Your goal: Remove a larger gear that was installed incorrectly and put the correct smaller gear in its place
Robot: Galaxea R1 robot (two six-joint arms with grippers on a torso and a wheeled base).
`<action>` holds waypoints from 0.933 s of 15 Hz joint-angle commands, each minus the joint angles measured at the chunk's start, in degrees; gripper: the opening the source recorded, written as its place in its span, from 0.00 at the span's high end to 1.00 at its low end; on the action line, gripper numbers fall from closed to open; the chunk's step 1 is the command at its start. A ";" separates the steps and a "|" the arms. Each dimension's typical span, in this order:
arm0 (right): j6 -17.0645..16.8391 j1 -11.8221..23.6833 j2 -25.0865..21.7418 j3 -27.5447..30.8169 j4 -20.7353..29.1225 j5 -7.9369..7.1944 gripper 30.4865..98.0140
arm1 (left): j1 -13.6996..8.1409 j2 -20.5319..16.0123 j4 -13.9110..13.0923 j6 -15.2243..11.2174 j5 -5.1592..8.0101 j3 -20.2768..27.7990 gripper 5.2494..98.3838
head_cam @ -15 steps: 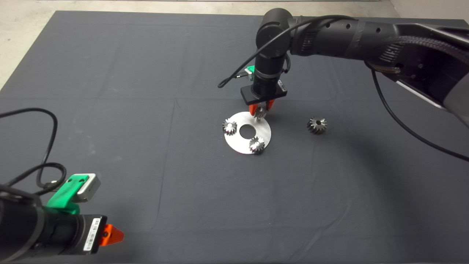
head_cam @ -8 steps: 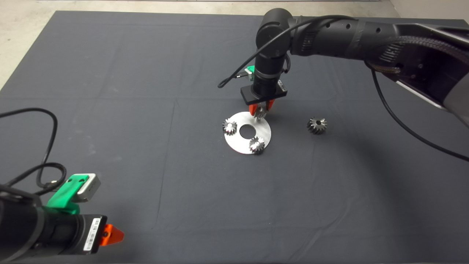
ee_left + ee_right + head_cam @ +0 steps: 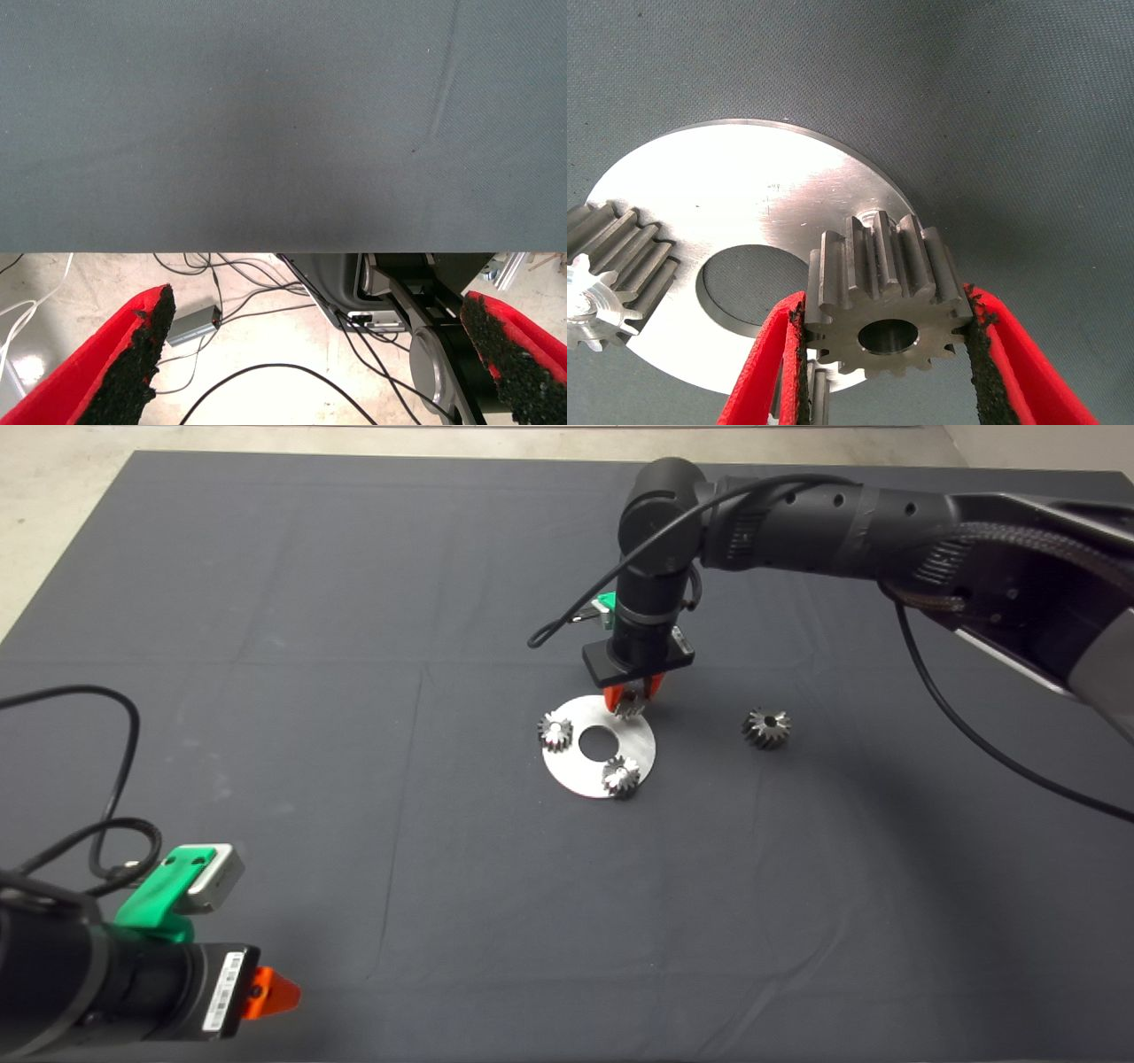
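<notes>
The right end effector (image 3: 633,698) pinches the smaller gear (image 3: 888,297) by its toothed sides over the rim of the metal disc (image 3: 640,746), its bore above a peg, apparently for seating. The larger gear (image 3: 766,728) lies beside the disc. The left end effector (image 3: 319,354), spread, waits well away.

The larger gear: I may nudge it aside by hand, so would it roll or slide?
The larger gear looks like solid steel, so probably heavy for its size and rigid. It stands flat on the mat, bore up; pushed, it should slide rather than roll.
</notes>
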 commanded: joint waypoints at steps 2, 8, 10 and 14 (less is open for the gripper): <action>-0.27 0.68 0.18 0.39 2.33 -5.19 0.94 | 0.20 -0.18 0.37 -0.37 0.08 0.47 0.16; -0.09 0.41 0.33 0.56 2.24 -5.01 0.93 | 1.56 1.67 1.34 -0.37 -0.10 0.21 0.16; -0.09 0.41 0.27 0.56 2.16 -5.01 0.93 | 2.03 1.76 1.34 -0.45 -0.10 0.12 0.16; -0.09 0.03 0.36 0.30 1.98 -4.92 0.93 | 2.03 2.11 1.78 -0.54 -0.05 0.03 0.16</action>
